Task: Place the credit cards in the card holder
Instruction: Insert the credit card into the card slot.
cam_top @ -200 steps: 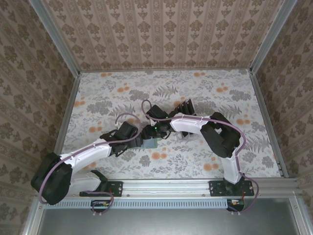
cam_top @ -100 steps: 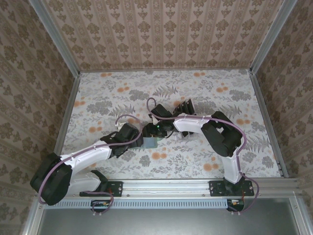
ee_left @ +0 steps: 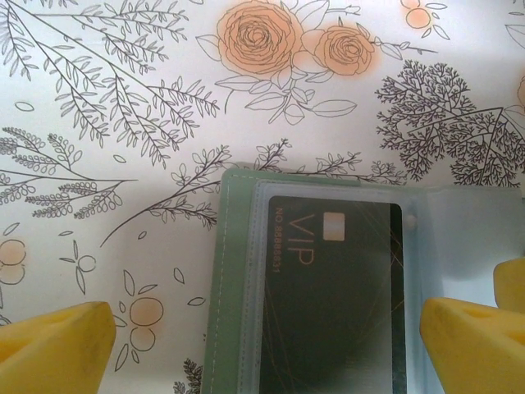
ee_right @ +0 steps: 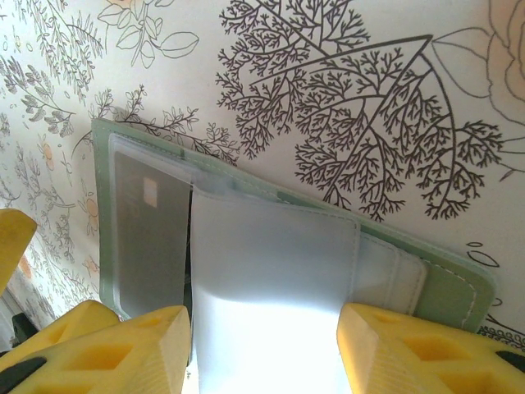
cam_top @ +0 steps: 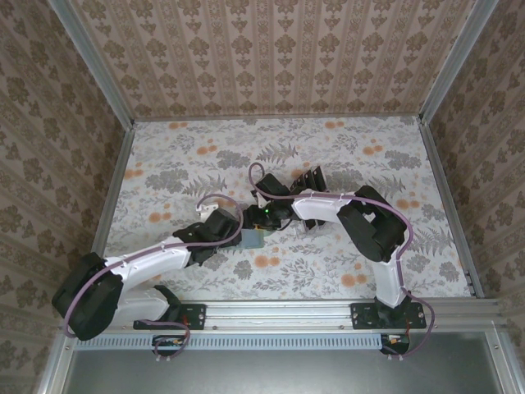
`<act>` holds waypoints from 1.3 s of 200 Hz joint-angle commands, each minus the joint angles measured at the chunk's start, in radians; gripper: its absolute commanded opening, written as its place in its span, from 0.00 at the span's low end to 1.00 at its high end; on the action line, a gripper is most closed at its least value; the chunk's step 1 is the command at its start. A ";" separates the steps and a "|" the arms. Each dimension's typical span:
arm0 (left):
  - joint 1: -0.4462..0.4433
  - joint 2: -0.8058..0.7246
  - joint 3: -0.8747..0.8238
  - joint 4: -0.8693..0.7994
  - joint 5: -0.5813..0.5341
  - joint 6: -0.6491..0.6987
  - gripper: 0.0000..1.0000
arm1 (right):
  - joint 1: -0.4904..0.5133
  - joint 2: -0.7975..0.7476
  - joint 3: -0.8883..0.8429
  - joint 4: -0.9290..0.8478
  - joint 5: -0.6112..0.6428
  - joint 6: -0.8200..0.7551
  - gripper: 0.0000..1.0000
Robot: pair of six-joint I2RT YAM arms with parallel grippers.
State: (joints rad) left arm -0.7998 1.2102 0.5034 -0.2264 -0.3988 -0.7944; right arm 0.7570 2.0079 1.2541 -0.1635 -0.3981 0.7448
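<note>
The card holder [cam_top: 251, 239] lies open and flat on the floral bench [cam_top: 189, 156], between the two arms. The left gripper [ee_left: 262, 349] has its jaws wide open, one on each side of the holder, where a black credit card [ee_left: 336, 304] sits in a clear pocket. The right gripper [ee_right: 262, 345] has its jaws partly apart, flanking a translucent flap [ee_right: 271, 263]. Whether they pinch it cannot be told.

Grey-green card holder [ee_left: 238, 279] open flat; black credit card [ee_left: 336, 304] sleeved inside
</note>
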 commanded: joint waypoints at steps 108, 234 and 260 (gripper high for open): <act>-0.073 -0.188 -0.068 -0.133 -0.116 -0.095 1.00 | 0.049 0.023 0.071 -0.114 0.070 -0.061 0.54; -0.074 -0.215 -0.180 0.120 0.022 0.022 0.99 | 0.058 0.050 0.125 -0.079 0.024 -0.010 0.54; -0.075 -0.187 -0.174 0.143 0.027 0.031 0.99 | 0.057 0.054 0.130 -0.077 0.019 -0.004 0.54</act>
State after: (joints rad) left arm -0.8700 1.0000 0.3340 -0.1238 -0.3878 -0.7952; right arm 0.8097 2.0388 1.3571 -0.2352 -0.3527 0.7185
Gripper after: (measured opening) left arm 0.993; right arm 0.539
